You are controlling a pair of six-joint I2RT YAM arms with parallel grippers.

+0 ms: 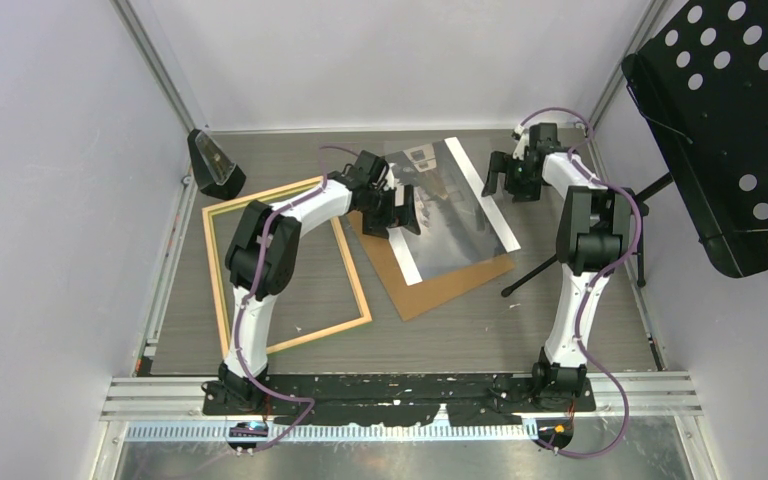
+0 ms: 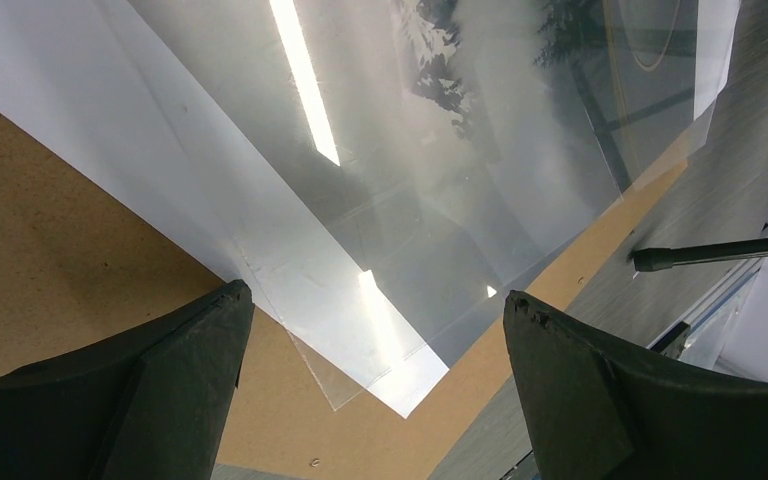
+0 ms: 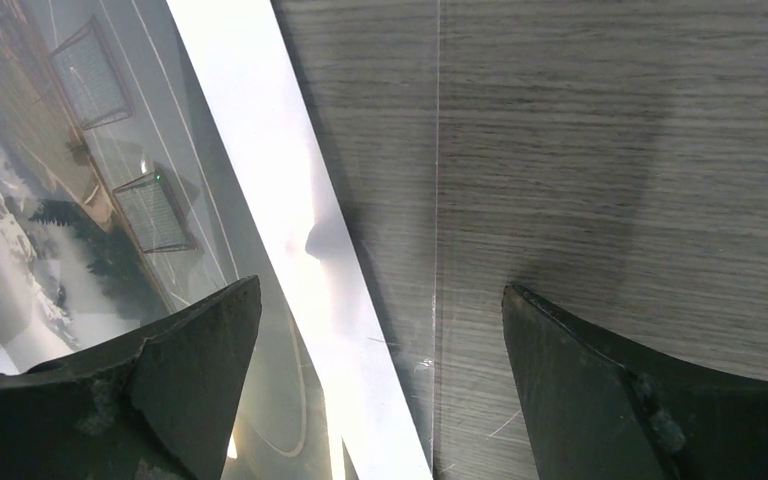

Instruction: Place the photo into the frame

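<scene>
Two layers are lying stacked under your left gripper [image 2: 375,300]: the photo [image 1: 450,205] and a clear sheet [image 2: 332,385], whose corner is peeking out past the print's white band. Both are resting on the brown hardboard backing [image 1: 440,290]. Both pincers are standing wide and released, holding nothing. The right gripper [image 3: 380,290] is hovering over the photo's far white band, where it is meeting the table [image 3: 610,150]. The frame [image 1: 330,328] is lying flat to the left beside the backing, apart from the print and partly beneath your left arm. If you are pinching at this corner, you are risking lifting the clear sheet along with the print, or creasing the glossy paper. Dragging it leftward, you are also risking catching the frame's bar and shoving it askew.
</scene>
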